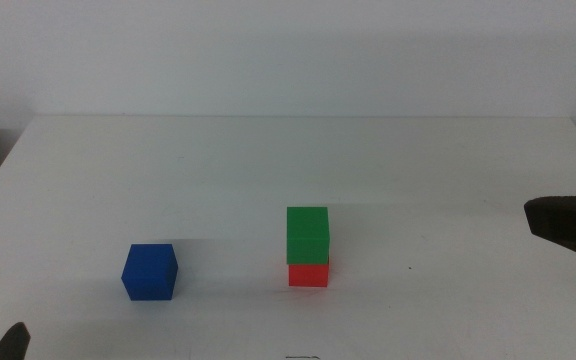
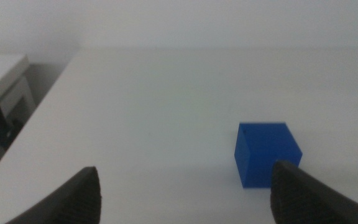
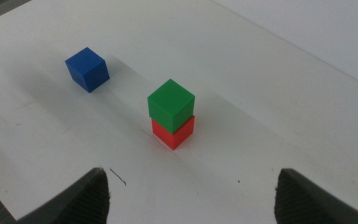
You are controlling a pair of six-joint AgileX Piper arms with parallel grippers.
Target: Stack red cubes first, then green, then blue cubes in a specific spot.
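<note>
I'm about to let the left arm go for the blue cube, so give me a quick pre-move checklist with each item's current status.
1. Green cube sits on red cube: ok, though slightly offset.
2. Blue cube alone on the table, upright, apart from the stack: ok.
3. Left gripper open and empty: ok.
4. Blue cube centred between the left jaws: not ok, it sits beside one jaw.
5. Right gripper open, empty, back from the stack: ok.
6. Top of green cube free: ok.
</note>
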